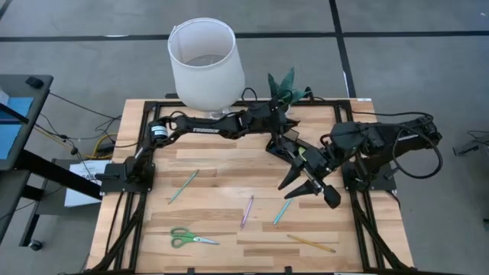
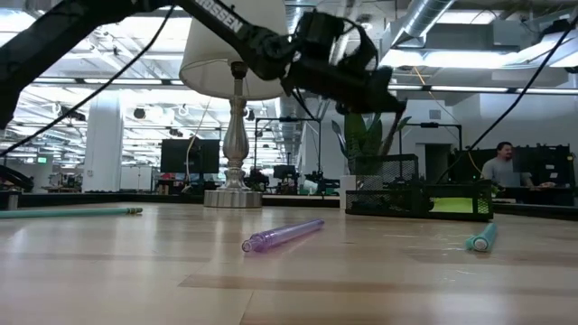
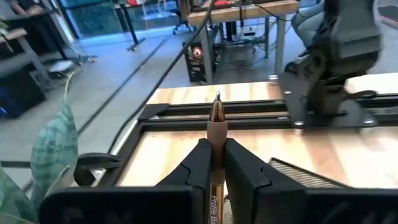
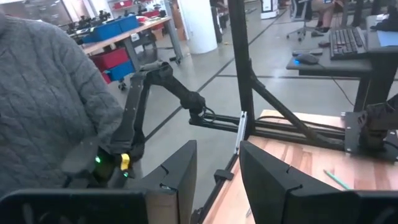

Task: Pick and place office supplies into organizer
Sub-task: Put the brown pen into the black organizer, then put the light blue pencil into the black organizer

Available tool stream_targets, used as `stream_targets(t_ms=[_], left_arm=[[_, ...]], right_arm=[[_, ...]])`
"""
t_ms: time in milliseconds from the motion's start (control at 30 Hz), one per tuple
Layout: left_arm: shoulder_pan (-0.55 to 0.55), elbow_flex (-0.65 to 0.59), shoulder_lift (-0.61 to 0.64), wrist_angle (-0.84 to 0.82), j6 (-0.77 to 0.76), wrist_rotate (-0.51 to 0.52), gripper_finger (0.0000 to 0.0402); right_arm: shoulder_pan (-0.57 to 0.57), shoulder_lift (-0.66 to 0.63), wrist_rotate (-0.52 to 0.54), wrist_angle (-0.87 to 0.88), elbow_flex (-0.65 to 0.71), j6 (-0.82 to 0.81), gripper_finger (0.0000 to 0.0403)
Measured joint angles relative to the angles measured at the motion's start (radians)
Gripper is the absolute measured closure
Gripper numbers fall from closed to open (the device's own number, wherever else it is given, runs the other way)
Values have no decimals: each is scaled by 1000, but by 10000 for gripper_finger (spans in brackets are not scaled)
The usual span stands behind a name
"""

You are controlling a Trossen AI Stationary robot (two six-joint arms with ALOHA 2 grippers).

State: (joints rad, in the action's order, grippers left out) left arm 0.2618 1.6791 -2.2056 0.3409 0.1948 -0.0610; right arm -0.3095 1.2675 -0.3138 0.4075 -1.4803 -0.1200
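Reading "TROSSEN" on left arm (image 1: 208, 127), brown pen (image 3: 217, 134) print partly legible

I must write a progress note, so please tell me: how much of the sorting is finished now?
Done: the organizer shows something lime inside; nothing more can be confirmed.

In hand: the left gripper is shut on a brown pen near the organizer. The right gripper is open, holding nothing.

Left on the table: teal pen, purple pen, second teal pen, yellow pencil, scissors.
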Motion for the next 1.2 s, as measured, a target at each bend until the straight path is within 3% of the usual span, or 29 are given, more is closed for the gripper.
stream_targets(t_ms=[633, 867, 1067, 1200], left_arm=[[7, 0, -35, -157, -4, 85, 287], [-28, 2, 114, -227, 4, 84, 270], [-62, 2, 347, -562, 2, 83, 270], [-91, 3, 491, -909, -104, 82, 270]], right_arm=[[-5, 1, -2, 34, 0, -3, 289], [-35, 1, -2, 34, 0, -3, 289], [-81, 1, -2, 43, 0, -3, 289], [-100, 1, 0, 60, 0, -3, 289]])
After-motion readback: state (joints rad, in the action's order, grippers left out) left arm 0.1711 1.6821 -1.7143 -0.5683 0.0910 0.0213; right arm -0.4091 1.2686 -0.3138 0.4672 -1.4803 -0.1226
